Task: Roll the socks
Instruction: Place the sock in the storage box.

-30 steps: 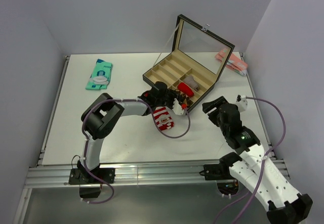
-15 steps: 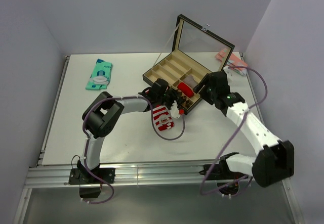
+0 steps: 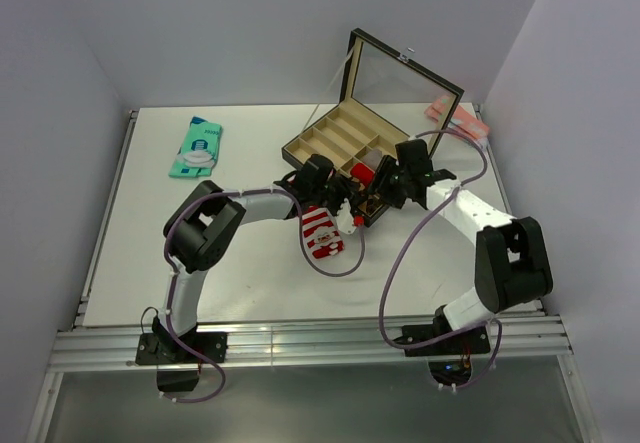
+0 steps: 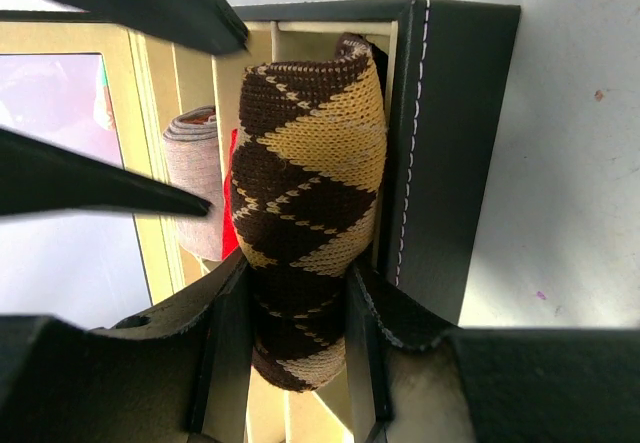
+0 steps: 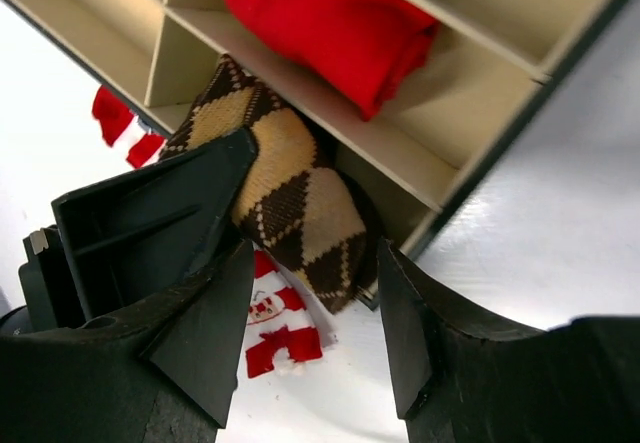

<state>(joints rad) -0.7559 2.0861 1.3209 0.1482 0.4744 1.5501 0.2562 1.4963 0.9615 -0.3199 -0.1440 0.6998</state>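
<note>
Bright, even lighting (soft shadows), everything fairly sharp.

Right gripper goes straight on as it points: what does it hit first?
Most likely the argyle sock, lying dead ahead between the open fingers of the right gripper at the front of the box; the left gripper grips it. Depth is unclear.

Lying on the white table (image 3: 250, 283): Santa sock (image 3: 321, 233) just beside left gripper (image 3: 352, 204), open box (image 3: 322, 143) at it, teal packet (image 3: 196, 147) well left.
</note>
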